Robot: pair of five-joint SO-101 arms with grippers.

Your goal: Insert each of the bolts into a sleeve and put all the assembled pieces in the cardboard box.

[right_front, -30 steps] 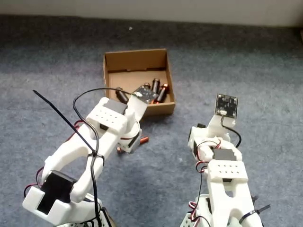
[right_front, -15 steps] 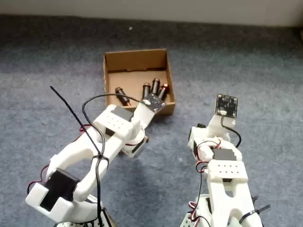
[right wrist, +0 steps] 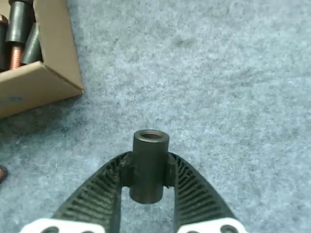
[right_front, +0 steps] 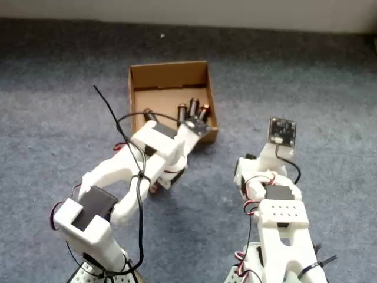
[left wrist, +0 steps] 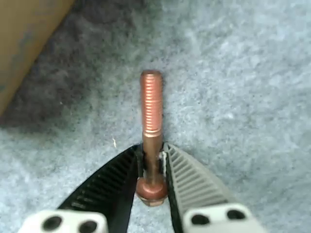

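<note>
A copper bolt (left wrist: 151, 116) lies along the grey carpet with my left gripper (left wrist: 151, 158) shut on its shank just above the head; its threaded end points away. My right gripper (right wrist: 148, 167) is shut on a black sleeve (right wrist: 150, 145), whose bore faces outward. The cardboard box (right_front: 138, 79) holds several assembled pieces (right_front: 193, 107). In the high view the left arm (right_front: 156, 150) reaches to the box's front wall, near its right corner. The right arm (right_front: 268, 183) stands apart to the right.
The box's corner (right wrist: 58, 73) sits close to the right gripper, with assembled pieces (right wrist: 19, 24) visible inside. A box wall (left wrist: 24, 43) also borders the left wrist view. A small copper end (right wrist: 2, 173) pokes in at the left edge of the right wrist view. Open carpet lies between the arms.
The left arm has come down by the box's front wall, covering most of the bolt that lay on the carpet. The right arm has kept still.
</note>
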